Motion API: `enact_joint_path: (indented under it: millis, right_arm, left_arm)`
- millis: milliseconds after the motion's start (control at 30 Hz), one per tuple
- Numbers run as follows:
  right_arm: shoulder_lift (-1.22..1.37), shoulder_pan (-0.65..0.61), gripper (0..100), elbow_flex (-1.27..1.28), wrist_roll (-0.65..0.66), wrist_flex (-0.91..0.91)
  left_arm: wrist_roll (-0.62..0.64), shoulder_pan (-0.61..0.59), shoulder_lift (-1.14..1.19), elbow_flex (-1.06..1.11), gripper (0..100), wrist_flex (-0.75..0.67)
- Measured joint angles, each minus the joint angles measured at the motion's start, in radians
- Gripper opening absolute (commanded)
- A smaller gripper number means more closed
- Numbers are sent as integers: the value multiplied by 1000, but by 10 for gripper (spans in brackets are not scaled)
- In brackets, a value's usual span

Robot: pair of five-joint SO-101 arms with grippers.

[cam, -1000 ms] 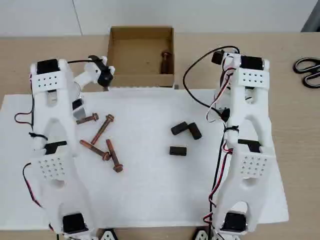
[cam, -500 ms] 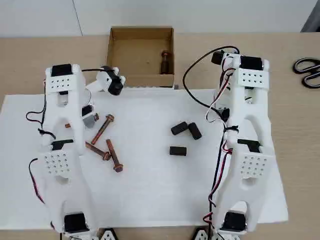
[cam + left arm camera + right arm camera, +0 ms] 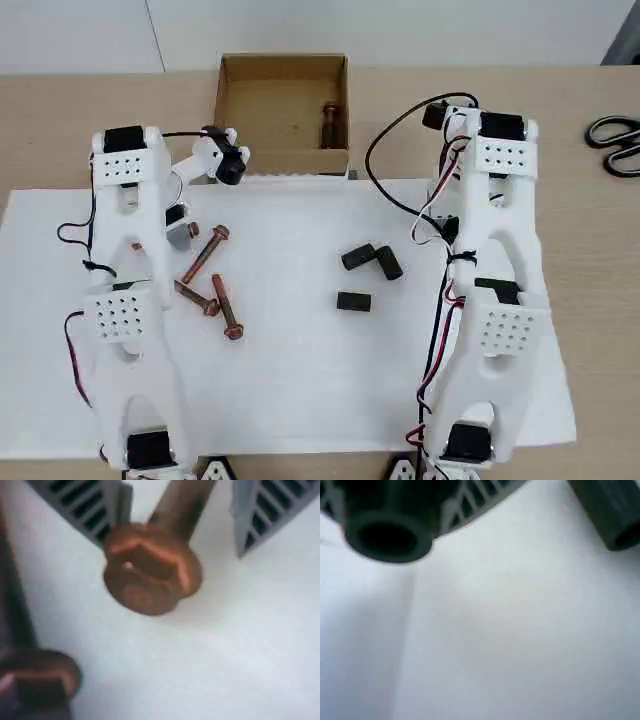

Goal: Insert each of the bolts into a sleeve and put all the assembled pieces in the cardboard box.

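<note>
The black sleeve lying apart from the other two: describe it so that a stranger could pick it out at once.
On the white sheet, look right of centre, beside the right arm, where three black sleeves lie. Two touch end to end in a bent pair; the lone sleeve lies below them in the high view, touching neither.

Both arms are white printed shells: left arm (image 3: 125,300), right arm (image 3: 495,290). Black servos (image 3: 125,140) at joints, hole-grid plates (image 3: 120,315) on links. Red/black/white wires run along each; right arm's black cable (image 3: 369,158) loops out on the cardboard box (image 3: 283,60) side. Left wrist view: fingers (image 3: 80,505) grey, ribbed.
</note>
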Motion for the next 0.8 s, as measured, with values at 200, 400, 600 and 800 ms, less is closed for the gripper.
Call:
enact_joint_path:
  millis: [200, 400, 600, 800]
  right_arm:
    - [0, 0, 2, 0, 0, 0]
    - [0, -14, 2, 0, 0, 0]
    - [0, -41, 2, 0, 0, 0]
    - [-3, -41, 2, 0, 0, 0]
  left_arm:
    - [0, 5, 6, -8, 6, 12]
    - [0, 5, 6, -12, 6, 12]
    - [0, 5, -74, 23, 6, 11]
    - [5, 21, -276, 201, 6, -5]
